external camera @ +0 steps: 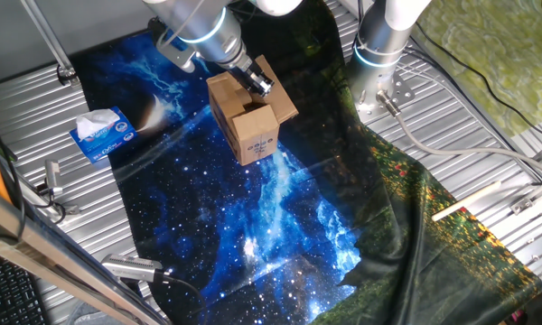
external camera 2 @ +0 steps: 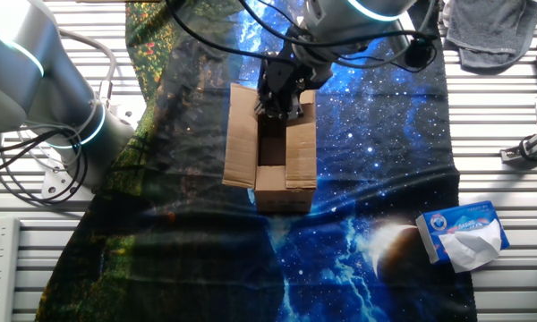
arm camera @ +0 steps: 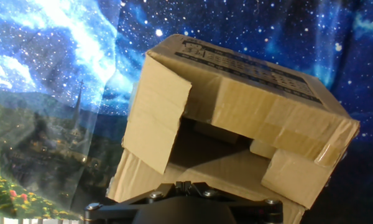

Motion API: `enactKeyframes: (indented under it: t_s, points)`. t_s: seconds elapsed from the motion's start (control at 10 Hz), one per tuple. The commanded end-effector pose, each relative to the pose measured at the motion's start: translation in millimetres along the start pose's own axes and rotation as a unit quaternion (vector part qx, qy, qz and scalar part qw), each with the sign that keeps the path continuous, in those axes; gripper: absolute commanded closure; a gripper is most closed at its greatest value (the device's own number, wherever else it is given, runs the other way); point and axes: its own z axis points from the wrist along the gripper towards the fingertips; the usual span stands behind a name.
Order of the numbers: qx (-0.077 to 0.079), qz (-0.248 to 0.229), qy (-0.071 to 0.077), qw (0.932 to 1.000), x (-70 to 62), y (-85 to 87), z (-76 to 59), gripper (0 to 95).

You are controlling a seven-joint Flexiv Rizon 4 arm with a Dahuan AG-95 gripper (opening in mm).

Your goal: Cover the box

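Folding flaps: we hold the gripper (external camera 2: 282, 100) at the far rim of the box (external camera 2: 270, 152), mid-desk; fingers closed. Opening remains uncovered. Next we must press the side flaps inward.

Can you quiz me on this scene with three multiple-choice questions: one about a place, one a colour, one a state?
1. Where is the gripper?
A. at the cardboard box's top opening
B. over the tissue box
C. off the cloth

2. What colour is the tissue box?
A. red
B. blue and white
C. green

3. How do the flaps of the cardboard box stand?
A. all folded flat and taped
C. cut off
B. partly open

Answers: 1 A, its fingers sit at the opening; 2 B, blue carton, white tissue; 3 B, the dark inside still shows.
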Motion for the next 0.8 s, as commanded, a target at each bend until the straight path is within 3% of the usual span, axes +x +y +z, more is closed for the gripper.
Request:
enactKeyframes:
  t_s: [0.1,0.8]
  points:
    - [-0.002,0.003,0.001,1.0000,-0.4,-1.7,0.1,95.0]
    - [-0.001,0.008,0.001,1.0000,-0.5,-5.5,3.0,95.0]
